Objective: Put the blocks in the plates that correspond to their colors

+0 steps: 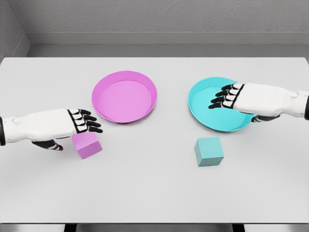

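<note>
Neither block is placed yet: both plates look empty and both blocks sit on the white counter (154,193). The pink block (86,145) lies at front left, near the pink plate (124,96) but clear of its rim; the cyan block (209,151) lies front right, just in front of the cyan plate (219,104), also outside it. The left hand (72,123) is right over the back edge of the pink block, fingers (90,121) stretched forward and slightly apart, not wrapped on anything; thumb partly tucked under, contact with the block unclear from this view. The right hand (236,98) hovers over the cyan plate, fingers loosely extended toward the left, holding nothing, well short of the cyan block. Step in hand looks like the approach to grasp on the pink block with the left arm. Next move would need the left hand lowered so the fingers straddle the block's sides, then closed, lifted and carried back-right into the pink plate. The right hand has to come forward off the plate and down to the cyan block. Risk: nudging the pink block away instead of pinching it.
</note>
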Controlling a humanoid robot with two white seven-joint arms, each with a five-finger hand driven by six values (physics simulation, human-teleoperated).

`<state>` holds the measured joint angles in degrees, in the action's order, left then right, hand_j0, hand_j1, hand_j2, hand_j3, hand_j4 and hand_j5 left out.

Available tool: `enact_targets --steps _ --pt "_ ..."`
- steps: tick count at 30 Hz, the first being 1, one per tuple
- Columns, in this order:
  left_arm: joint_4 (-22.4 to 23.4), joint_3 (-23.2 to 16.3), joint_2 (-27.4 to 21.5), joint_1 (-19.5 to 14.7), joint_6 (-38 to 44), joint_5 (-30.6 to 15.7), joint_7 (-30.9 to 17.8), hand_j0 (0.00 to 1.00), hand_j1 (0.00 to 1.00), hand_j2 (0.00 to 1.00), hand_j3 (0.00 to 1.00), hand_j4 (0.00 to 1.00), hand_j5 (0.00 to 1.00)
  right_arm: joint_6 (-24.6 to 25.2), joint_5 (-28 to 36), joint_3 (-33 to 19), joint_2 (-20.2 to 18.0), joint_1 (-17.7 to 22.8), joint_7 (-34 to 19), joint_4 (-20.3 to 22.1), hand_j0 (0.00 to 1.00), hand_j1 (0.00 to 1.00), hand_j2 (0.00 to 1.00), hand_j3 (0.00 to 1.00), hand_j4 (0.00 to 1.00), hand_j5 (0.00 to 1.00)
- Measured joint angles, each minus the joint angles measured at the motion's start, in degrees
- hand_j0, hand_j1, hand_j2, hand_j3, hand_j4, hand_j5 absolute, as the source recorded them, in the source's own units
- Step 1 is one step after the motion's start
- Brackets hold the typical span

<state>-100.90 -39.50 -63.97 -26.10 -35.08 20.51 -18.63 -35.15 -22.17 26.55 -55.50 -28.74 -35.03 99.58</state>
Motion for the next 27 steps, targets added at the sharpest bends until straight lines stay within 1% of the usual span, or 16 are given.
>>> enact_targets --steps 3,6,8,11,16,19,27 --pt "0.01 -0.44 0.44 -0.09 0.0 1.26 -0.05 1.0 1.0 1.0 1.0 1.0 1.0 0.04 0.0 3.72 -0.63 -2.9 0.01 0.72 1.0 1.0 1.0 1.0 1.0 1.0" --pt "0.15 -0.89 1.76 -0.97 0.01 3.14 -0.09 1.0 1.0 1.0 1.0 1.0 1.0 0.03 -0.03 7.95 -0.63 -4.22 0.01 1.01 1.0 1.0 1.0 1.0 1.0 1.0" --pt "0.22 -1.66 2.9 -1.23 0.0 4.38 -0.1 1.0 1.0 1.0 1.0 1.0 1.0 0.01 -0.05 10.59 -0.52 -4.31 0.0 1.12 1.0 1.0 1.0 1.0 1.0 1.0" --pt "0.25 -2.92 3.91 -1.23 0.0 6.0 -0.11 1.0 1.0 1.0 1.0 1.0 1.0 0.01 -0.06 13.29 -0.34 -4.83 0.0 1.19 1.0 1.0 1.0 1.0 1.0 1.0" --pt "0.64 -3.83 4.34 -1.76 0.0 7.29 -0.11 1.0 1.0 1.0 1.0 1.0 1.0 0.01 -0.02 15.22 0.44 -6.15 0.0 1.27 1.0 1.0 1.0 1.0 1.0 1.0" --pt "1.61 -3.96 4.4 -2.11 0.0 7.58 -0.11 1.0 1.0 1.0 1.0 1.0 1.0 0.02 -0.04 17.5 0.98 -6.68 0.01 1.31 1.0 1.0 1.0 1.0 1.0 1.0" --pt "3.32 -4.08 5.2 -2.64 0.0 8.5 -0.67 1.0 1.0 1.0 1.0 1.0 1.0 0.02 -0.08 21.66 1.31 -6.86 0.01 1.4 1.0 1.0 1.0 1.0 1.0 1.0"
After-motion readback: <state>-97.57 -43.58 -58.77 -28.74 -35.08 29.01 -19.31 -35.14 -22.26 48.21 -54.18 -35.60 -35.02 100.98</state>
